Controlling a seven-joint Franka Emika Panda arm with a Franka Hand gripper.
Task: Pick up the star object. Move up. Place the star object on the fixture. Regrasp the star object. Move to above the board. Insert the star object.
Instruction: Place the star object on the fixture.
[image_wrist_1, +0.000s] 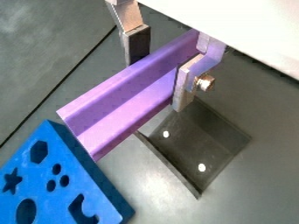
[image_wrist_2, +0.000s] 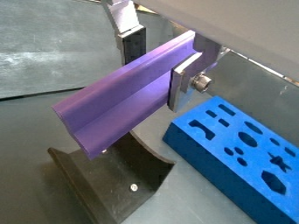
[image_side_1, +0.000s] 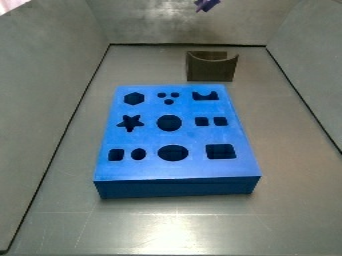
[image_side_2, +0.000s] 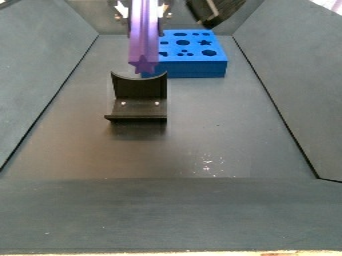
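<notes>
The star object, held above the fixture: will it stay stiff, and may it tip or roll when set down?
The star object looks rigid: it juts straight from the tool without sagging. Held near one end, it may pivot. Its ridges probably resist rolling, though it could tip off the fixture.

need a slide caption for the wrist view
Gripper clamps the purple star object above the fixture, with the blue board alongside.

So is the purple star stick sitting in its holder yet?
Not yet. The gripper is shut on the star object, holding it in the air above the fixture.
</notes>
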